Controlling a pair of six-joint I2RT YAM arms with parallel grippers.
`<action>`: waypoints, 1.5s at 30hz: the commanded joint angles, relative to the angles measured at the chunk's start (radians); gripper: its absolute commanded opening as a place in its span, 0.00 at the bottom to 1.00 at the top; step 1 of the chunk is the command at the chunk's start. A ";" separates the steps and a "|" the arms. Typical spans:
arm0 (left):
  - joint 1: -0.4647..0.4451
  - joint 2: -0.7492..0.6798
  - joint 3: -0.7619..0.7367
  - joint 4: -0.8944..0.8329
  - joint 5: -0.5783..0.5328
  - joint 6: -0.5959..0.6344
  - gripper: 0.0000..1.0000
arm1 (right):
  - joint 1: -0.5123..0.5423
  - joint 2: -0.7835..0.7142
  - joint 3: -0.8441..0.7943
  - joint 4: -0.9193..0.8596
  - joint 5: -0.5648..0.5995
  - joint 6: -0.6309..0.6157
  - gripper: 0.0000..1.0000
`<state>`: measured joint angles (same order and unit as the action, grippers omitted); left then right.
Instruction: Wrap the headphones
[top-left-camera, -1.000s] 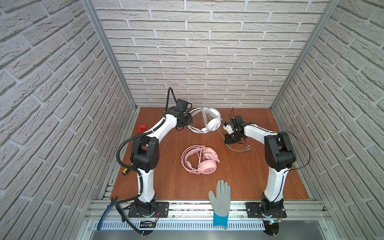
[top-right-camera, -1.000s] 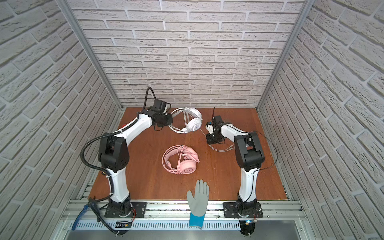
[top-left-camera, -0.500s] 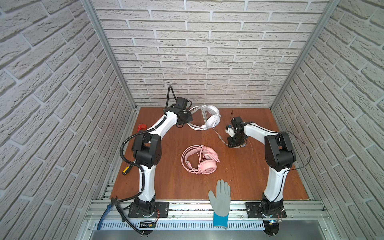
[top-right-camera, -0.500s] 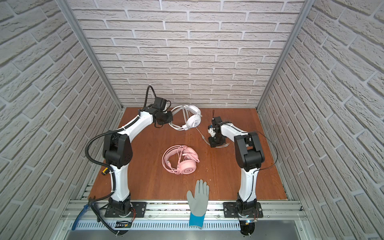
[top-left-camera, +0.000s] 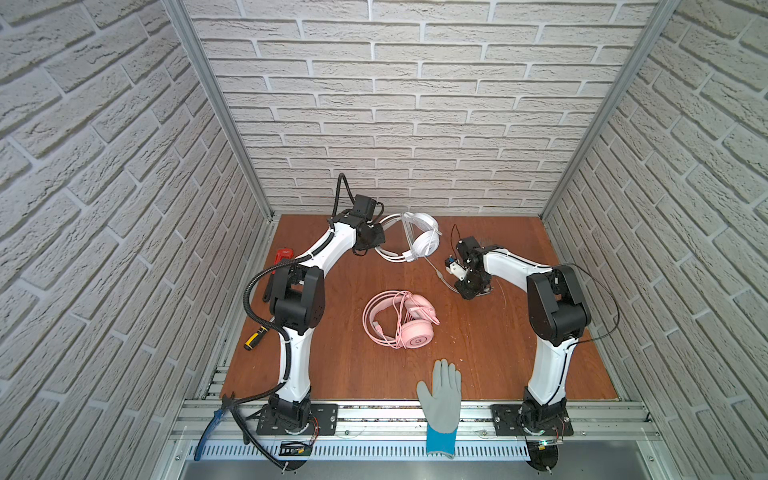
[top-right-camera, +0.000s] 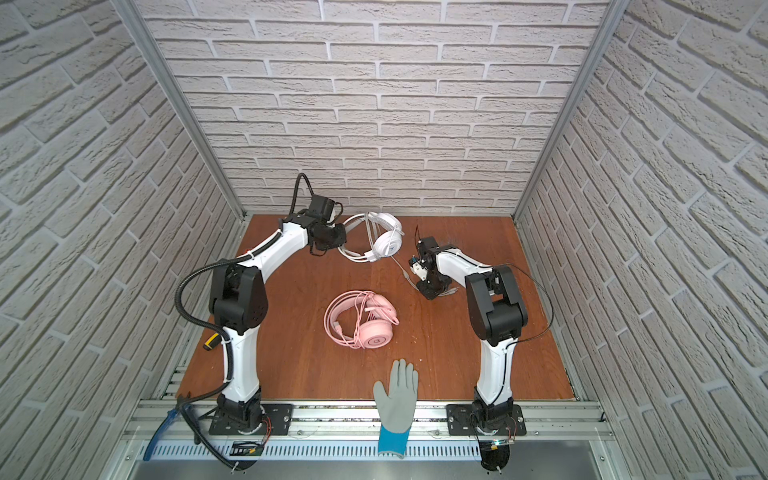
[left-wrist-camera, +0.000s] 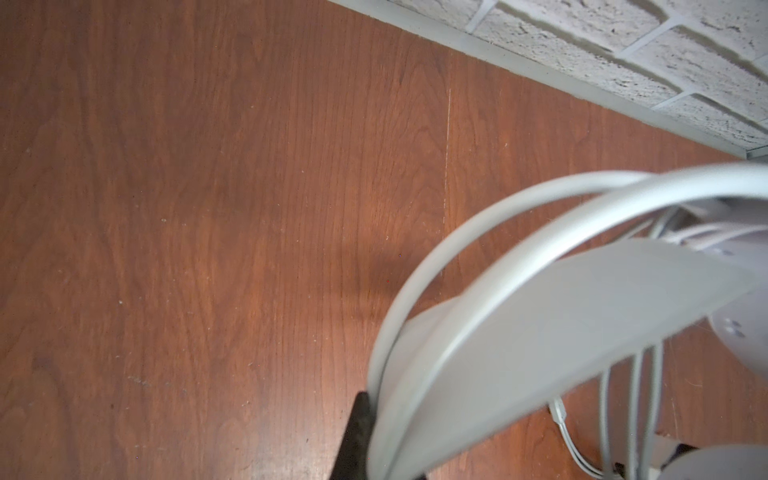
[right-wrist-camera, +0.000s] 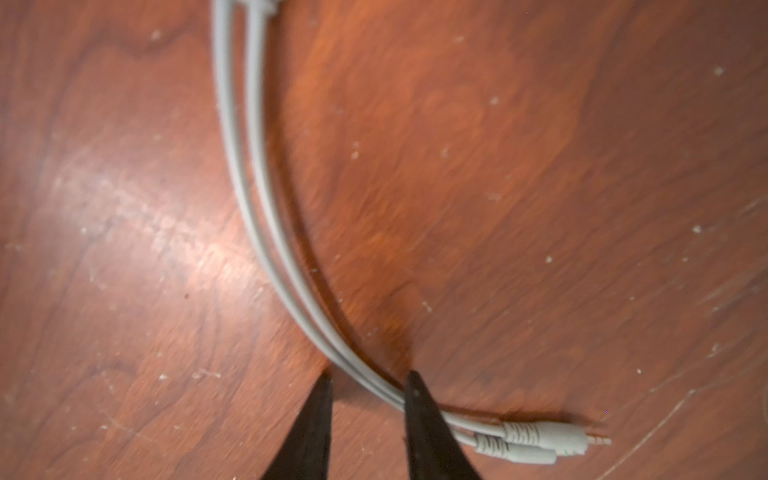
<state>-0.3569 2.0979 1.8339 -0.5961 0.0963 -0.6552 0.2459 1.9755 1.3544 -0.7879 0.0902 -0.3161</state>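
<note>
- The white headphones (top-left-camera: 426, 245) (top-right-camera: 388, 245) sit at the back of the wooden table (top-left-camera: 478, 365), near the brick wall. The headband points towards the left arm and one round earcup faces up.
- The left gripper (top-left-camera: 377, 240) (top-right-camera: 340, 239) is closed tight on the headband of the white headphones. In the left wrist view the double band (left-wrist-camera: 540, 332) curves out from against one black finger (left-wrist-camera: 357, 432), and it looks raised off the wood.
- A thin grey cable (top-left-camera: 440, 274) (right-wrist-camera: 266, 232) runs from the white headphones across the table to the right gripper (top-left-camera: 469, 293) (top-right-camera: 432, 293) (right-wrist-camera: 368, 378).
- The right gripper points down at the table with its tips close to the wood. Its two black fingers (right-wrist-camera: 316, 424) stand a little apart, with a clear gap between them.
- In the right wrist view the cable is a doubled strand. It passes through that gap and under one finger, not pinched, and it ends in two plugs (right-wrist-camera: 540, 436) lying flat just beyond.
- The pink headphones (top-left-camera: 417, 337) (top-right-camera: 376, 337) lie flat in the middle of the table, well apart from both grippers. Their pink cable is looped over the band and earcups.
- A grey glove with a blue cuff (top-left-camera: 442, 395) (top-right-camera: 397, 392) lies at the front edge, partly over the metal rail.
- Along the left edge are a red tool (top-left-camera: 284, 253) and a yellow-and-black screwdriver (top-left-camera: 254, 337). Blue-handled pliers (top-left-camera: 210, 428) lie by the left arm's base.
</note>
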 joint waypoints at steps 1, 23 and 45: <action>0.012 -0.009 0.048 0.032 0.033 -0.009 0.00 | 0.013 0.028 -0.071 -0.023 0.066 -0.069 0.24; 0.015 0.017 0.064 0.019 -0.013 -0.046 0.00 | 0.139 -0.184 -0.202 0.112 -0.083 -0.151 0.05; 0.015 0.033 0.051 0.003 -0.013 -0.036 0.00 | 0.059 -0.189 -0.133 -0.026 -0.080 -0.107 0.32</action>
<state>-0.3477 2.1460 1.8595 -0.6319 0.0681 -0.6846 0.3397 1.7737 1.1984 -0.7826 -0.0231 -0.4484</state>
